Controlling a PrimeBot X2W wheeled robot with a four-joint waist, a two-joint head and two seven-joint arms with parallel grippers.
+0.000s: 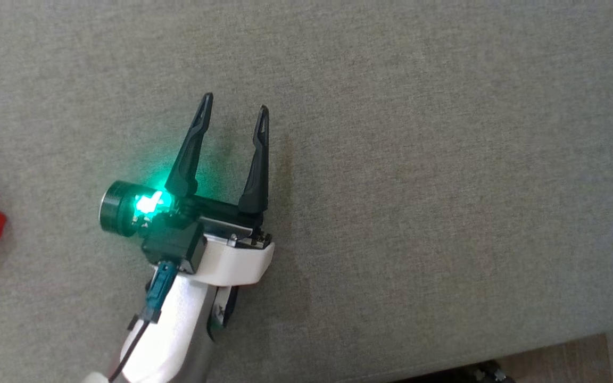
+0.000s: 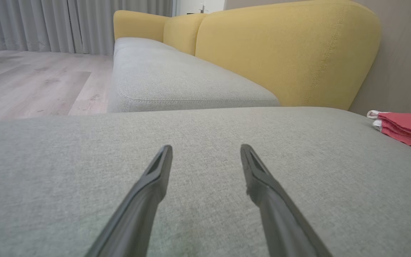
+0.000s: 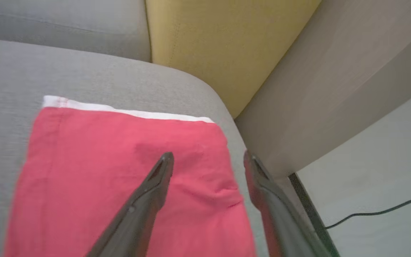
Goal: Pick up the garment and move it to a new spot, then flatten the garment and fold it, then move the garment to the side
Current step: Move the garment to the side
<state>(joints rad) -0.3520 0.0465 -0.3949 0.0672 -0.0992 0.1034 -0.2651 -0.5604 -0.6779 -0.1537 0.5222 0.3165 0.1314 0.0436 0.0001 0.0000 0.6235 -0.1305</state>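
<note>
**Right wrist view: hand open above the folded red garment**

Right wrist view looks down on the garment [image 3: 120, 171]. It is red with a white strip along its far edge, and it lies flat and folded on the grey sofa cushion [image 3: 9, 71]. It sits near the corner where the yellow backrest [image 3: 219, 46] meets a brownish wall panel [image 3: 334, 89]. The right hand [image 3: 208, 154] hangs over it with its two dark fingers spread wide and nothing between them. One finger lies over the red cloth, the other over the cloth's edge by the cushion's rim (the picture is a little blurred, so I cannot tell whether either tip touches the fabric). A thin black cable [image 3: 376, 213] trails across the pale floor [image 3: 387, 160] beyond.

The left hand [image 1: 235, 102] is well apart from the garment. It is spread just as wide, empty, and held low over bare grey cushion, with a green light [image 1: 149, 203] glowing at its wrist. In the head view a red corner of the garment lies at the picture's left edge. In the left wrist view it sits off to the right, near the cushion's far rim.
</note>
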